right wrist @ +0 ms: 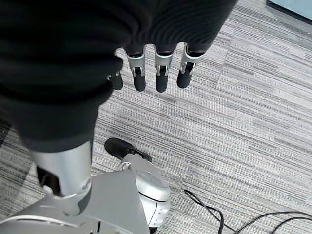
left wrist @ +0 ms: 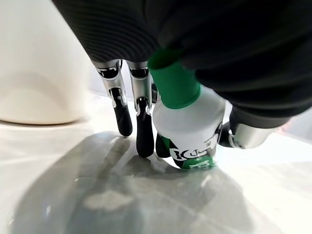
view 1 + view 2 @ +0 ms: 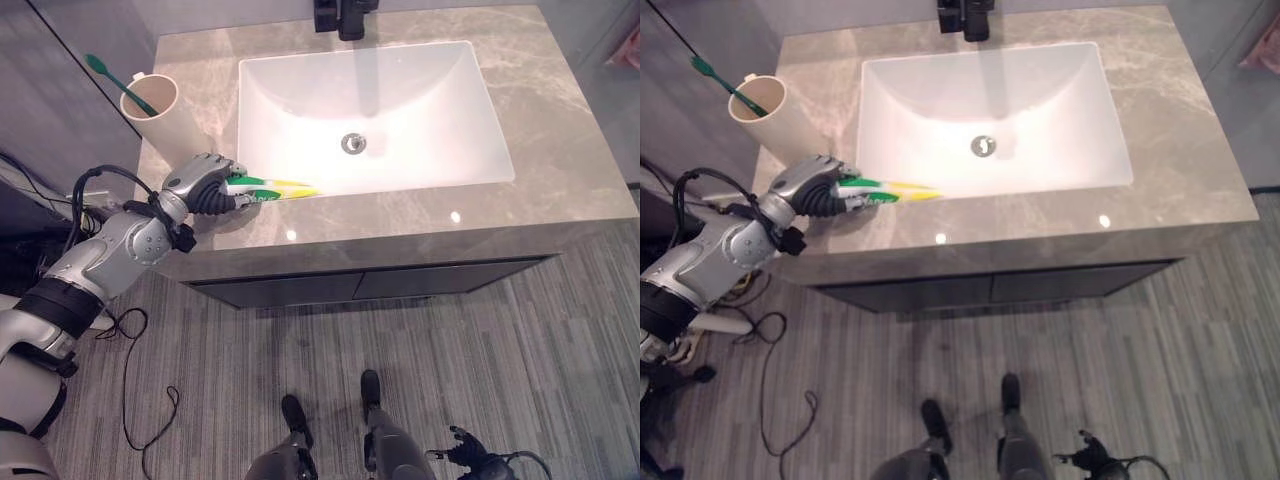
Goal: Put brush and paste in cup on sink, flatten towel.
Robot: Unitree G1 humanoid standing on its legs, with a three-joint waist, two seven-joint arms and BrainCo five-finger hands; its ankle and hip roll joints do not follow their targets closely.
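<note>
The toothpaste tube carries print near its end, too partial to read.

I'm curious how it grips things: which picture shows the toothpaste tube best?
The left eye view: most of the toothpaste tube shows, lying on the counter in the left hand. The right eye view matches it. The left wrist view shows its green-capped end close up.

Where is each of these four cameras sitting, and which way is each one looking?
Left eye view: on the head, looking down at the sink, cup and toothbrush; left hand grips the toothpaste.
Right eye view: same head, slightly shifted, same scene.
Left wrist view: along the left hand at the counter; fingers curled round the toothpaste.
Right wrist view: along the hanging right hand, facing the striped floor.
Shared: both eyes and the left wrist view show the toothpaste.
</note>
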